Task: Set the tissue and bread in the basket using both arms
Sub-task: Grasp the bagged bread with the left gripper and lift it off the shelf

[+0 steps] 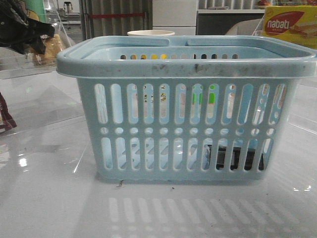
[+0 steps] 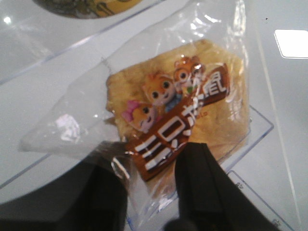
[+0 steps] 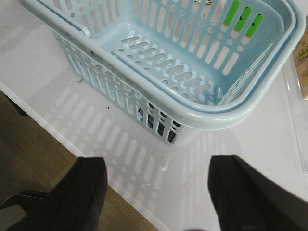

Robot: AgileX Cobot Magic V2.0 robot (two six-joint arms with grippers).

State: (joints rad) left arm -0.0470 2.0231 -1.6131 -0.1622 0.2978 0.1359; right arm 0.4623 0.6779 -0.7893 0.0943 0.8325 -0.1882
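Basket: large pale blue plastic basket (image 1: pixel 185 106) with vertical slots and round holes stood upright on the white glossy table (image 1: pixel 49 198), its thick rim scuffed with dark marks
Tissue: low dark pack (image 1: pixel 237 157) lay on the basket floor at the front right corner, seen only through the lower slots; in the right wrist view it showed as a dark patch (image 3: pixel 155 121) behind the near wall
Bread: golden-brown bread in a clear plastic wrapper (image 2: pixel 185 108) with cartoon figures and a dark brown label strip; in the front view it hung (image 1: pixel 49 47) at the far left, level with the basket rim and outside the basket
Left gripper: black claw (image 2: pixel 151 190) was closed on the wrapper's edge by the label strip, fingers (image 2: pixel 207 187) pinching the plastic
Right gripper: black claw (image 3: pixel 156 192) was spread wide with nothing between its fingers (image 3: pixel 84 192), above the table edge just beside the basket's corner
Background: yellow-and-red nabati box (image 1: pixel 290 25) and a pale cup rim (image 1: pixel 151 33) behind the basket
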